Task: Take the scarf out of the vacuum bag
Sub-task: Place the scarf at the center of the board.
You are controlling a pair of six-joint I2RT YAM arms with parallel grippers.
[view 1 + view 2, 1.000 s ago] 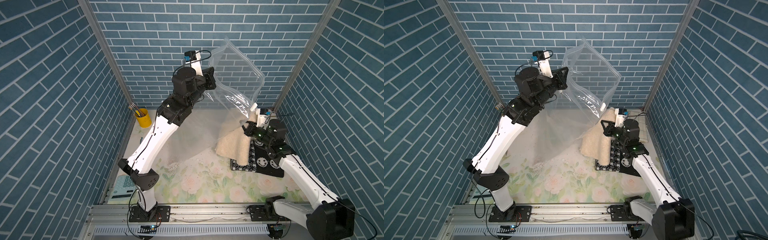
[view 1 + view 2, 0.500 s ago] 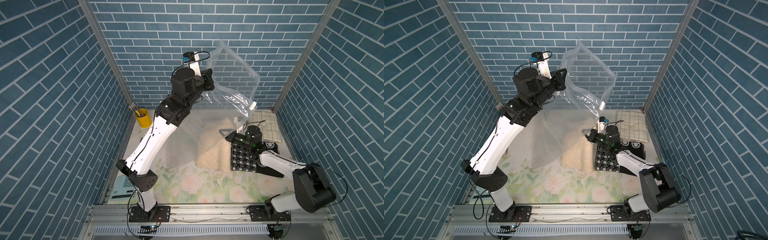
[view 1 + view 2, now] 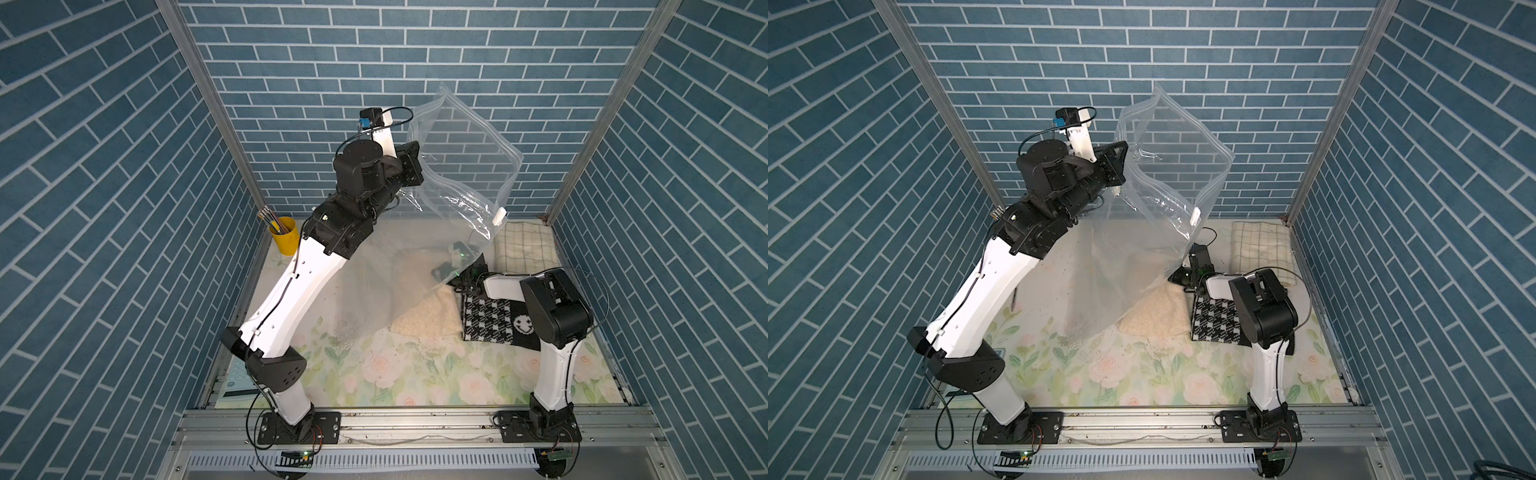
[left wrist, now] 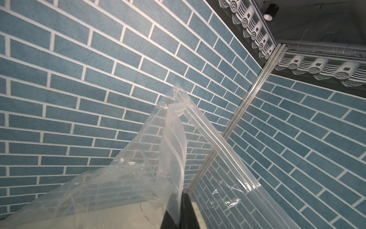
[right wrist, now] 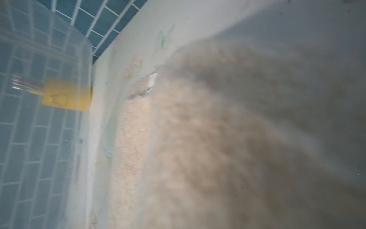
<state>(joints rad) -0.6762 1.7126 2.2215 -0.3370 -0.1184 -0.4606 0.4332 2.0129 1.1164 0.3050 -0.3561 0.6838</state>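
**Left end effector clamps the vacuum bag high; right one low by the scarf**

Left end effector (image 3: 409,168) (image 3: 1116,166) is clenched on a fold of the vacuum bag (image 3: 461,166) (image 3: 1167,174). In the left wrist view the black fingers (image 4: 188,212) pinch the clear film (image 4: 138,178) at the bottom edge of the frame.

Left arm: base on the front rail at lower left of both top views. The white link slants up toward frame centre and the wrist sits high against the back brick wall.

The bag's upper part hangs in the air at upper centre, and the white slider clip (image 3: 500,216) (image 3: 1195,217) sits on its right edge. Its lower part drapes down onto the floral surface (image 3: 395,374) at centre.

Right arm: base at lower right, first link upright, elbow folded, and the forearm runs low toward frame centre. Right end effector (image 3: 446,272) (image 3: 1177,276) sits under the bag's lower right edge, touching or just beside the scarf. Can't tell whether it is clenched or released. The right wrist view is blurred and shows no fingers.

The cream fuzzy scarf (image 3: 428,318) (image 3: 1156,318) (image 5: 198,148) lies on the surface at centre right. Its near end is bare, just beside a houndstooth cloth (image 3: 486,318). The rest shows through the film, and I can't tell whether it is inside the bag or behind it.

Checked cloth (image 3: 521,245) is at the back right corner. Yellow cup (image 3: 284,239) is at the back left.
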